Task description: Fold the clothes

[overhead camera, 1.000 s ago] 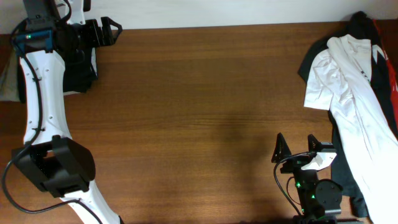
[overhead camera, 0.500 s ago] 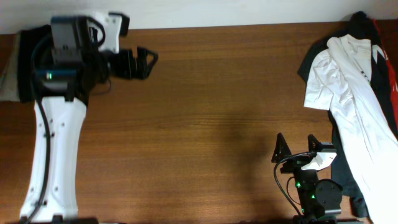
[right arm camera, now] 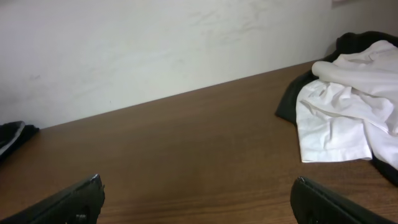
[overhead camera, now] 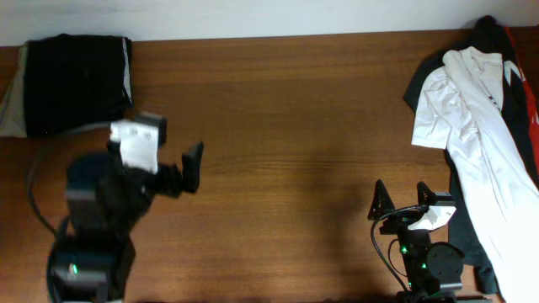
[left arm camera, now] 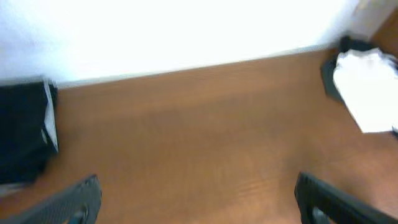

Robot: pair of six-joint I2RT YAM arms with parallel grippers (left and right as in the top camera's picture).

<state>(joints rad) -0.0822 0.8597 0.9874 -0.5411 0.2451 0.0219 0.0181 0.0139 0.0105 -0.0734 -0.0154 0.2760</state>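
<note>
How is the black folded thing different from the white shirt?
The black shorts are folded into a neat block; the white shirt is spread out and wrinkled. The shorts sit far left; the shirt lies far right, over darker clothes. Both rest on the table.

Frame edges cut off the white shirt (overhead camera: 480, 135) and khaki piece (overhead camera: 10, 114).

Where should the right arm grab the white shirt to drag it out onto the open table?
Grip the white shirt by its short sleeve, at the hem. That sleeve juts toward the middle of the table and its hem lies flat on bare wood, off the black-red-white garment underneath. The right gripper, fingers open, could probably slide in low from that side.
</note>
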